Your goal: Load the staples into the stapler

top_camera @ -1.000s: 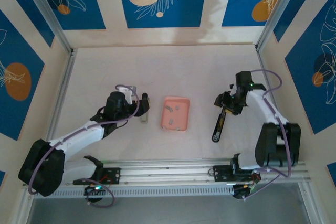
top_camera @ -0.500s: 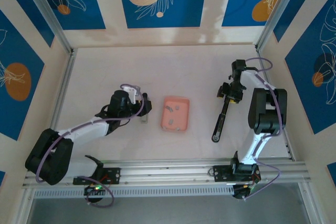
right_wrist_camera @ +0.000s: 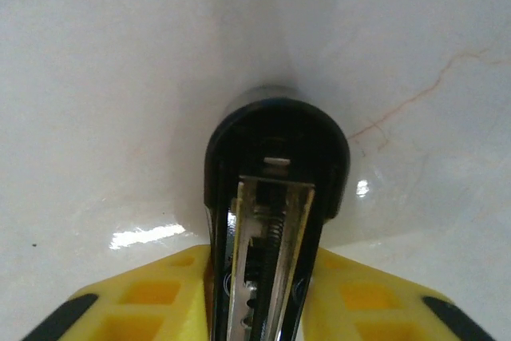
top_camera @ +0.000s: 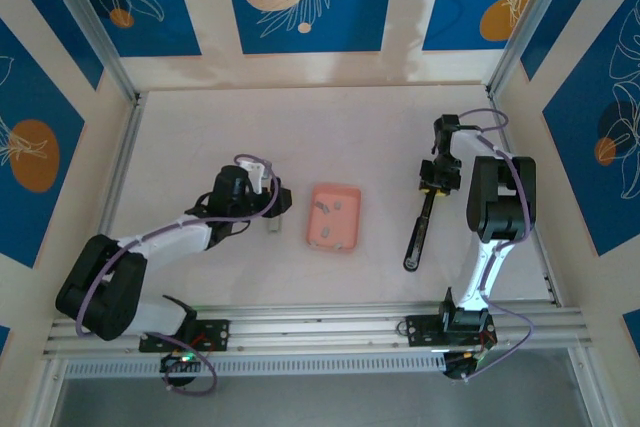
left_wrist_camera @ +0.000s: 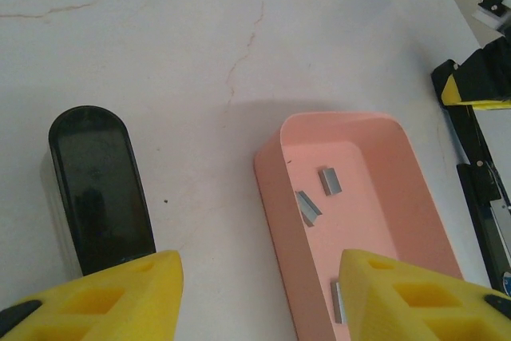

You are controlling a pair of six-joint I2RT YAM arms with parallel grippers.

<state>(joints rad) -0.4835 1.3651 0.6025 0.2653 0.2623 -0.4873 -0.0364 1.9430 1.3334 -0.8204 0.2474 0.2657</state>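
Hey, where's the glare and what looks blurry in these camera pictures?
Right wrist view: two bright glare spots on the table flanking the stapler, whose open inside looks soft. Left wrist view: the staples in the pink tray are sharp, the yellow fingers blurred. Top view: even light, faint shadows.

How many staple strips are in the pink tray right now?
4 or 5, all in the pink tray: two staple strips side by side mid-floor, a third nearer the left end effector, partly hidden by its finger. The rest show in the top view.
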